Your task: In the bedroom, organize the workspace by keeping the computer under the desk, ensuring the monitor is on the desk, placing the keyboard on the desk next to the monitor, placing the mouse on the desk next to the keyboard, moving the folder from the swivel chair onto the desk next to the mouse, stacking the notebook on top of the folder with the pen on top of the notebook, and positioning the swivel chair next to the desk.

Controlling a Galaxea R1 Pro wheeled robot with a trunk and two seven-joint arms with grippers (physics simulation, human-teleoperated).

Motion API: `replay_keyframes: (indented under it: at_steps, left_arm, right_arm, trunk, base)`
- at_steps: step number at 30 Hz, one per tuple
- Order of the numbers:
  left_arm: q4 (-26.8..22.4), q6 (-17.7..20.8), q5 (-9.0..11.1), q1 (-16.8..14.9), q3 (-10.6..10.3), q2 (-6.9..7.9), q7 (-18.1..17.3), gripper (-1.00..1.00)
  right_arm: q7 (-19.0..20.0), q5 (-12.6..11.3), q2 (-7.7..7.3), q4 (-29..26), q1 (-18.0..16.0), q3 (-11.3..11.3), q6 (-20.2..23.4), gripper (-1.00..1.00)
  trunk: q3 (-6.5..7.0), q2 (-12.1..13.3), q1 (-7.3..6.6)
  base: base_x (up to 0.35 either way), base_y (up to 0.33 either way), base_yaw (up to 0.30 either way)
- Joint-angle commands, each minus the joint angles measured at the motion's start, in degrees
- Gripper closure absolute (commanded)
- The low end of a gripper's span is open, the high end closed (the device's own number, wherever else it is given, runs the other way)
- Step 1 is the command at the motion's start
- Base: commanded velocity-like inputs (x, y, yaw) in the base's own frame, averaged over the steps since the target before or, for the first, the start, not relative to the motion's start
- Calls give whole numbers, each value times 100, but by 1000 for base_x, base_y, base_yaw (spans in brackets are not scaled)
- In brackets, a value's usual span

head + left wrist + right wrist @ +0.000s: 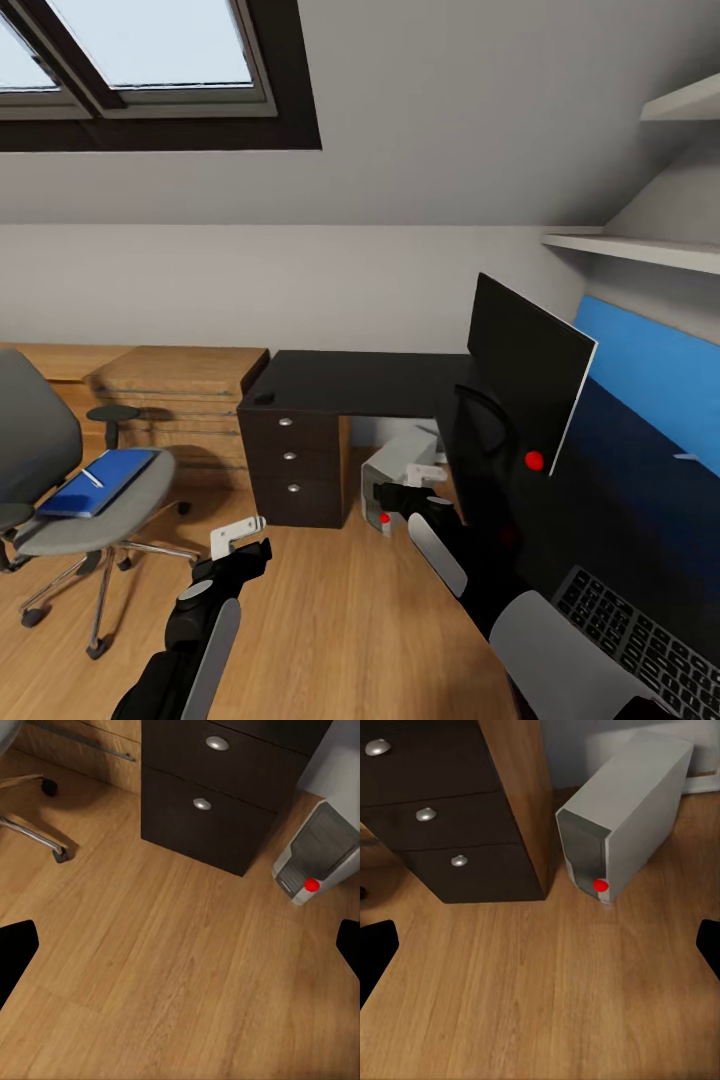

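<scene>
Head view: both end effectors, left and right, gape empty above wooden floor beside the small silver-grey tower computer.

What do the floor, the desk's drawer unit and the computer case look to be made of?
Floor: wood planks, by the grain and seams.
Drawer unit: dark matte wood-like panels, shiny metallic-looking knobs.
Computer: smooth silver-grey shell, plastic or painted metal; can't tell which.

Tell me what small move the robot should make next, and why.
Probably lower the open right gripper toward the computer, which is to be kept under the desk.
</scene>
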Motion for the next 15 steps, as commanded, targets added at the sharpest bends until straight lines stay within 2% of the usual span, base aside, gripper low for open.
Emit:
replay_keyframes:
  at_steps: [1, 8, 11, 15]
  left_arm:
    - [-7, 13, 60, -4, -7, 1, 54, -100]
    - [-7, 13, 60, -4, -7, 3, 54, -100]
    - [-7, 13, 60, -4, -7, 3, 53, -100]
    - [-7, 13, 60, -4, -7, 6, 53, -100]
  right_arm:
    - [-49, -46, -5, -8, -6, 14, 11, -100]
    - [-47, -42, -11, -5, -6, 9, 10, -100]
    - [-47, -46, -9, -1, -6, 9, 9, -100]
    - [-47, -46, -9, 0, -6, 9, 6, -100]
  trunk:
    - [-7, -4, 0]
    - [-7, -4, 0]
    - [-7, -4, 0]
    - [-4, -4, 0]
  base:
    - [0, -2, -2]
    - [-4, -13, -1]
    - [-137, -213, -36]
    - [-162, -266, -146]
